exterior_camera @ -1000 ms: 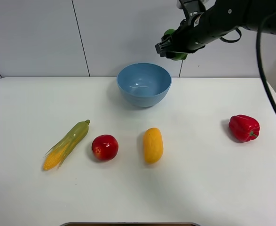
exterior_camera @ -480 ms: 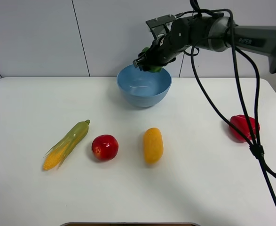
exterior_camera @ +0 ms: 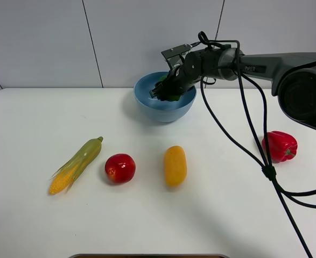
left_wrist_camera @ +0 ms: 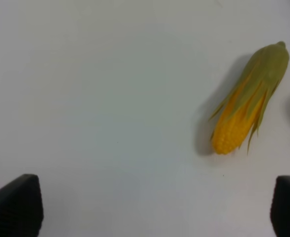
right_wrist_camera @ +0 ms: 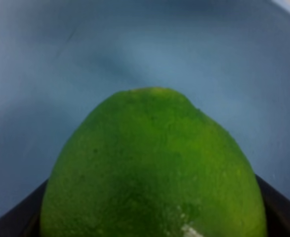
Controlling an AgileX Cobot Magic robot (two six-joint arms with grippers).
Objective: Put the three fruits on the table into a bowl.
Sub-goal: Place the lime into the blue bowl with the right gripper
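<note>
Right gripper (exterior_camera: 167, 91) pinches the lime (right_wrist_camera: 152, 168) inside the bowl (exterior_camera: 148, 107). Left gripper (left_wrist_camera: 149, 207) fingers are spread wide over the table (exterior_camera: 217, 215) near the corn (left_wrist_camera: 248, 106). Apple (exterior_camera: 120, 167) and mango (exterior_camera: 175, 165) lie on the table.

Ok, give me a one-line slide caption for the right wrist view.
Right gripper holds the small glossy green lime inside the round light-blue bowl.

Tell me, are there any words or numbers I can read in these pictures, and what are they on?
Right arm: a small pale marking on its dark grey link that reads "PIPER".
Bowl, lime, apple, mango-like fruit, corn, pepper, table: no words or numbers show on any of them.
</note>
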